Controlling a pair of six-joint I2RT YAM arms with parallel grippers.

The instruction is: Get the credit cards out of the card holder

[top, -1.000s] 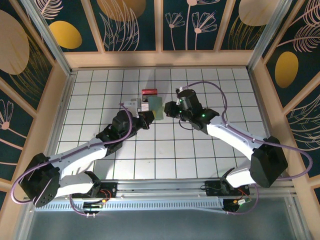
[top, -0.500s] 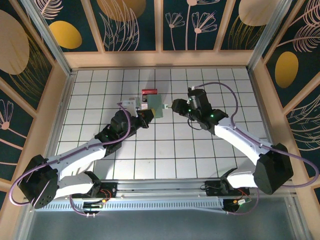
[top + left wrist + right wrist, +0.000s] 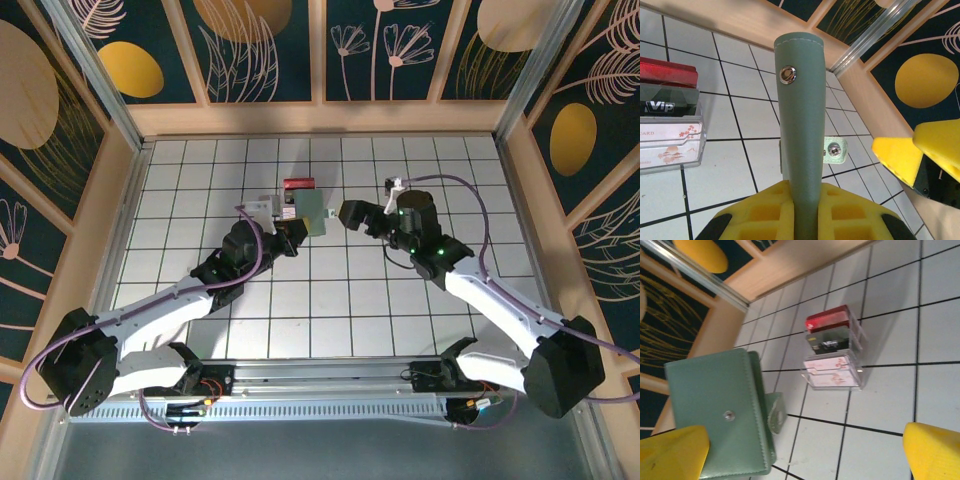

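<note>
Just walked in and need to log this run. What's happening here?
The left tool is clamped on the green card holder, holding it upright over the tiled table. The right tool is open just to its right, not touching it. The holder is folded closed. A clear stand of cards sits on the table behind.

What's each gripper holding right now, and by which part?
Left gripper clamps the card holder by one end; right gripper is open, holding nothing.

Green card holder [image 3: 715, 410], yellow left pincer [image 3: 802, 210], white black-gridded table [image 3: 330, 300]
</note>
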